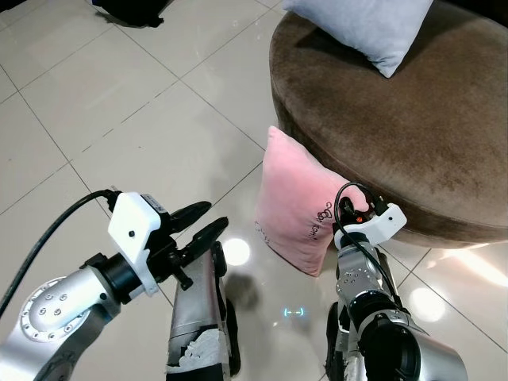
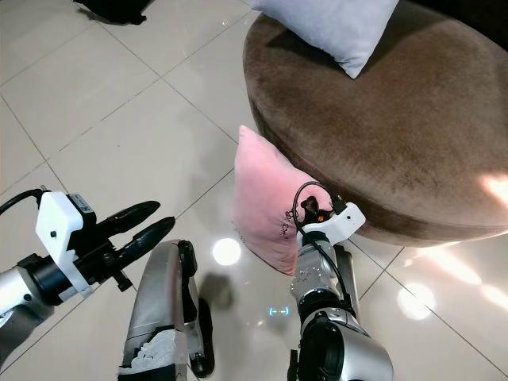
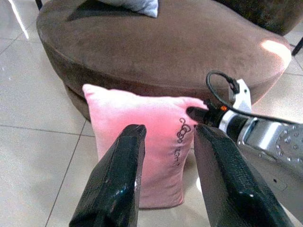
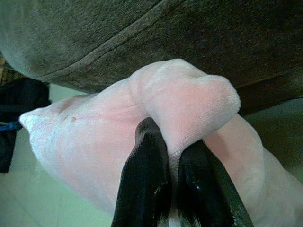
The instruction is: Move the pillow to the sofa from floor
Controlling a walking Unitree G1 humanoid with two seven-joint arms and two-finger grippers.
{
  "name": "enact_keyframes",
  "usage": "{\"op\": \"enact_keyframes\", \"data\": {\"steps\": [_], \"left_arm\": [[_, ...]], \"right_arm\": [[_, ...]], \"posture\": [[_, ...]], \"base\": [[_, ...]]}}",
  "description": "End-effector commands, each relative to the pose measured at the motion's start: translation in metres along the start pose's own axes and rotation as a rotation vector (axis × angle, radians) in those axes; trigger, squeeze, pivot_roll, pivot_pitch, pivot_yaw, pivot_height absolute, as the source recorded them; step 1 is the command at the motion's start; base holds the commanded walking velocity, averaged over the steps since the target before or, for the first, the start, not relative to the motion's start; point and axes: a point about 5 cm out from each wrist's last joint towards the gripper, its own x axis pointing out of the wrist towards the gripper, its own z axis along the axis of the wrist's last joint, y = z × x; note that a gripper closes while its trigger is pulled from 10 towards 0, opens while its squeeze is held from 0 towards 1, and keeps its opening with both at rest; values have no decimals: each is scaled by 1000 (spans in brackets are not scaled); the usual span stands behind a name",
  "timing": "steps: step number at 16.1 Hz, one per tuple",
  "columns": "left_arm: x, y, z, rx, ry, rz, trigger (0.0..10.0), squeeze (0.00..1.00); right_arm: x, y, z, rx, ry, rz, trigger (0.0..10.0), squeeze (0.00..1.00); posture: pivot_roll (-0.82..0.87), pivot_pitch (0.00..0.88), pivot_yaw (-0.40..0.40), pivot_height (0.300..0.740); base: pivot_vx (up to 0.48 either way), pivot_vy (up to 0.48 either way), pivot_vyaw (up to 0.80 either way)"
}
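Observation:
A pink pillow (image 1: 295, 208) stands on edge on the tiled floor, leaning against the side of the round brown sofa (image 1: 413, 119). My right gripper (image 4: 173, 158) is shut on the pillow's upper corner (image 4: 189, 99), pinching the fabric between its two black fingers. My left gripper (image 1: 197, 222) is open, hanging above the floor to the left of the pillow and apart from it. In the left wrist view the pink pillow (image 3: 142, 127) lies ahead of the spread fingers (image 3: 118, 184).
A light grey pillow (image 1: 365, 28) lies on the sofa's far side. A dark object (image 1: 131, 9) sits on the floor at the upper left. Open tiled floor (image 1: 119, 119) spreads to the left. My own legs (image 1: 198, 325) show below.

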Motion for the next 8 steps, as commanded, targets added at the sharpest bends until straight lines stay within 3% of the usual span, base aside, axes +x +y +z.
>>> {"op": "enact_keyframes", "data": {"steps": [1,4,6,8], "left_arm": [[-2,0,-8,-12,26,6,10000,0],[4,6,-17,-26,6,49,10000,0],[7,12,-25,-32,-12,94,10000,0],[17,11,-24,-33,-32,73,10000,0]], "right_arm": [[-7,0,-14,-1,48,21,0,0],[-12,18,-24,-12,77,185,0,0],[-28,49,-27,-29,93,386,0,0],[-40,67,-19,-87,114,516,0,0]], "posture": [[290,282,118,506],[214,234,79,506],[147,193,57,506],[104,155,64,506]], "base": [[0,0,0],[0,0,0],[0,0,0],[0,0,0]]}}
